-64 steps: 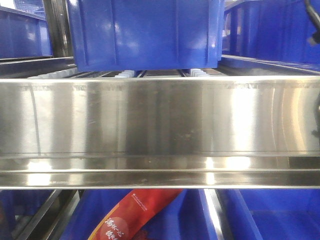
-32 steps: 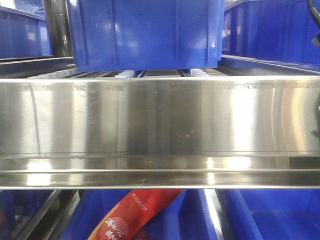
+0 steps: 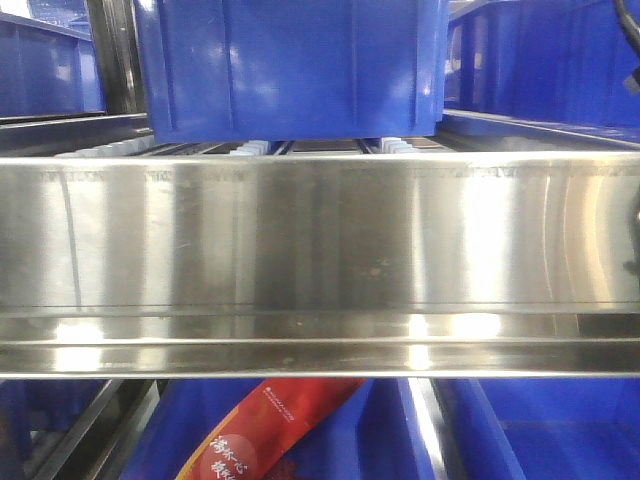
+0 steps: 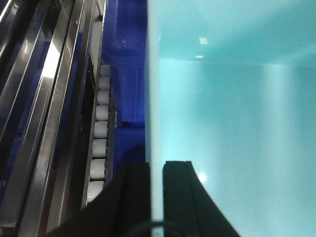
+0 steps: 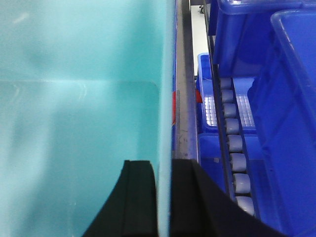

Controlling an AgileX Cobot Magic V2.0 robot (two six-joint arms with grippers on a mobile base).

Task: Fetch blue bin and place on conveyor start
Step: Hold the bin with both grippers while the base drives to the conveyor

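Observation:
The blue bin (image 4: 232,108) is a pale aqua tub whose inside fills most of the left wrist view. My left gripper (image 4: 156,170) is shut on its left wall, one black finger outside and one inside. In the right wrist view the same blue bin (image 5: 74,123) fills the left side. There my right gripper (image 5: 164,170) is shut on the bin's right wall in the same way. The bin and both grippers are out of the front view. The conveyor start is not in view.
A shiny steel rail (image 3: 320,250) spans the front view, with a dark blue crate (image 3: 290,65) above and a red packet (image 3: 265,425) below. White rollers (image 4: 100,128) run left of the bin. Grey rollers (image 5: 234,148) and dark blue crates (image 5: 276,98) lie to its right.

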